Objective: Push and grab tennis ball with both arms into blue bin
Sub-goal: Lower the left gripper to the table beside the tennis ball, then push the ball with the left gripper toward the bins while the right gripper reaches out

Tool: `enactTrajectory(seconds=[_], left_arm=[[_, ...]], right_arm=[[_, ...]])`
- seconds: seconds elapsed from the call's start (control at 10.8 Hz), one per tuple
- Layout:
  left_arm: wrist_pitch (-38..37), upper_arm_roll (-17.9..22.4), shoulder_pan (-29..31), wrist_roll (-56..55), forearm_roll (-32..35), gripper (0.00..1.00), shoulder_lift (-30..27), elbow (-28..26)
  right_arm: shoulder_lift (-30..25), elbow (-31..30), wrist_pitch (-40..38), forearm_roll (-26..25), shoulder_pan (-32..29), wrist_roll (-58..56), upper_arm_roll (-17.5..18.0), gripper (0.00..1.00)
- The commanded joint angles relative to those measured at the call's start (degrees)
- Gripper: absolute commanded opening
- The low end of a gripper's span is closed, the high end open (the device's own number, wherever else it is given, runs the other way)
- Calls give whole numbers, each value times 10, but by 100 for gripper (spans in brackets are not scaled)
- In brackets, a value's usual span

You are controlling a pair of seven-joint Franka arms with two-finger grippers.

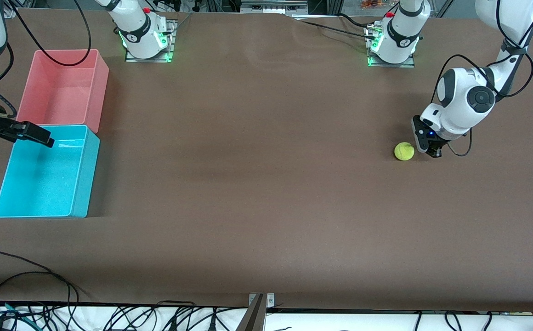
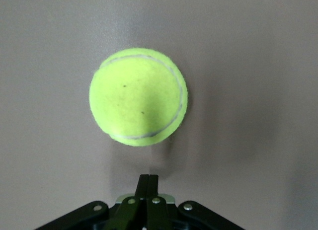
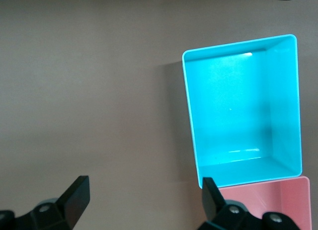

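Note:
The yellow-green tennis ball (image 1: 404,151) lies on the brown table toward the left arm's end. My left gripper (image 1: 433,150) is down at table level right beside it, on the side away from the bins. In the left wrist view the ball (image 2: 138,97) sits just ahead of the shut left gripper (image 2: 148,182), a small gap between them. The blue bin (image 1: 82,170) stands at the right arm's end of the table. My right gripper (image 1: 36,134) hangs open over the blue bin's rim. The right wrist view shows the right gripper (image 3: 144,195) open and empty, the blue bin (image 3: 191,111) below it.
A pink bin (image 1: 101,87) of the same size touches the blue bin, farther from the front camera; it also shows in the right wrist view as the pink bin (image 3: 271,205). Bare brown table stretches between ball and bins. Cables lie along the table's front edge (image 1: 27,276).

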Motion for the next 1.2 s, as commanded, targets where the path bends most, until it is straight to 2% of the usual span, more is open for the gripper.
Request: enactTrajectory(seconds=[0.0,0.28,0.46,0.56,0.65,0.93,1.02,1.11], left_arm=[[8,-2,-2,11,12,0,9,8],[9,-18,-4,-10,5,0,13,8],[9,-100,-22,-161,-3,0,26,13],[3,-150,-36,-265,7,0,34,48],[-3,-170,-53,-339,24,0,39,72],[-24,-170,-46,-365,57,0,23,73],[-36,-170,-36,-363,57,2,8,71],[-66,-169,-35,-362,57,22,-7,71]], right_arm=[[-3,-1,-2,9,1,1,1,100],[-4,-1,-2,9,1,3,2,100],[-3,-1,-2,9,4,3,2,100],[-3,-3,-2,9,4,3,2,100],[-3,-3,-2,10,3,3,1,100],[-2,-3,1,10,4,3,1,100],[1,-6,3,11,5,3,1,100],[10,-10,8,14,15,3,2,100]])
